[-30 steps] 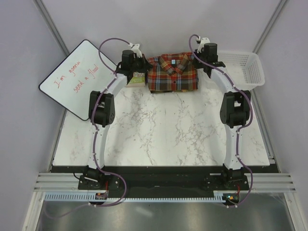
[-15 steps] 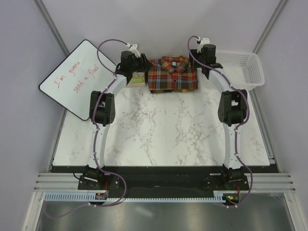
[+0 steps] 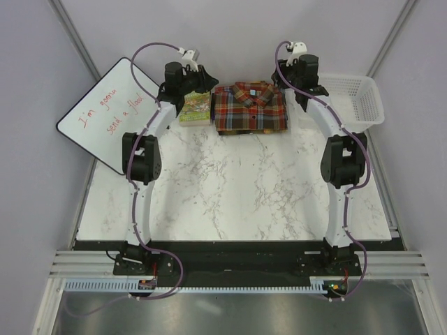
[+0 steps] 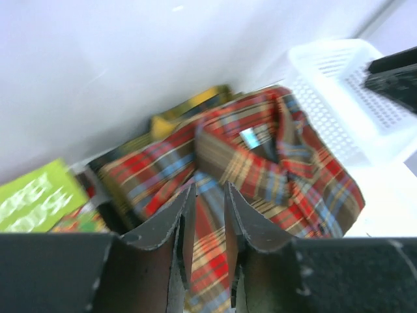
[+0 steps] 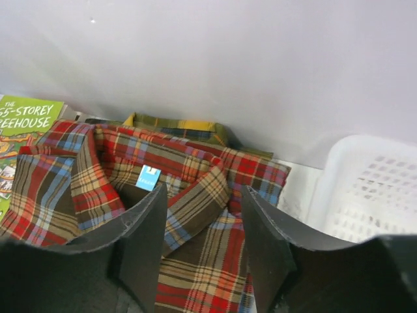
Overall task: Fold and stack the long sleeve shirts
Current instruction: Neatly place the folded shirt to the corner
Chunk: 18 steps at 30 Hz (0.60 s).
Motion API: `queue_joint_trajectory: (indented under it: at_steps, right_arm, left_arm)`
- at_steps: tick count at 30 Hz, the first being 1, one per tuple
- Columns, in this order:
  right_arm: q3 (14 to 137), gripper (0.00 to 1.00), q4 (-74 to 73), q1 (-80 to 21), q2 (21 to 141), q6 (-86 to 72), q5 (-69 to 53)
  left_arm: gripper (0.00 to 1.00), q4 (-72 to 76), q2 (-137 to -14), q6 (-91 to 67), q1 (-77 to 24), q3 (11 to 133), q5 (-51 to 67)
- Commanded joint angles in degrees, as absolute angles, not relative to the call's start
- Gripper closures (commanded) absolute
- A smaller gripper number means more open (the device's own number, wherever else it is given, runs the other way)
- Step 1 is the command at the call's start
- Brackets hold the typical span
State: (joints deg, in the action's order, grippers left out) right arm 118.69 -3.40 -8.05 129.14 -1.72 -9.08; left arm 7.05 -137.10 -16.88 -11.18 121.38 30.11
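I'm seeing red-brown shirt sitting on yellow shirt at worktop's far edge, lying left-right between left jaws, barely parted, and right jaws, wider; both empty.

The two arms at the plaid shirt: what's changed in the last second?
Both arms released the red-brown shirt and drew back: the left arm rose, uncovering the green book; the right arm pulled toward the far wall. Both jaws stand open, empty. The shirt, basket and whiteboard stayed put.
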Motion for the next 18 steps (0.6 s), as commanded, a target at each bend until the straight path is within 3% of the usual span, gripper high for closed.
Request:
queue_joint_trajectory:
  at_steps: [1, 6, 13, 18]
  right_arm:
    - [116.9, 0.49, -2.4, -8.3, 129.5, -3.2, -11.3]
    - [117.9, 0.52, -2.5, -8.3, 133.1, -3.0, -11.2]
    - [119.0, 0.52, -2.4, -8.3, 136.8, -2.8, -10.7]
    - [119.8, 0.52, -2.5, -8.3, 139.4, -2.4, -9.7]
  left_arm:
    - [0.70, 9.0, -142.6, -17.3, -13.4, 127.0, 35.3]
    - [0.73, 7.3, -146.6, -17.0, -14.5, 129.9, 30.8]
    - [0.74, 0.6, -148.7, -13.6, -14.4, 132.2, 13.0]
    - [0.65, 0.4, -148.6, -14.7, -14.3, 132.3, 9.1]
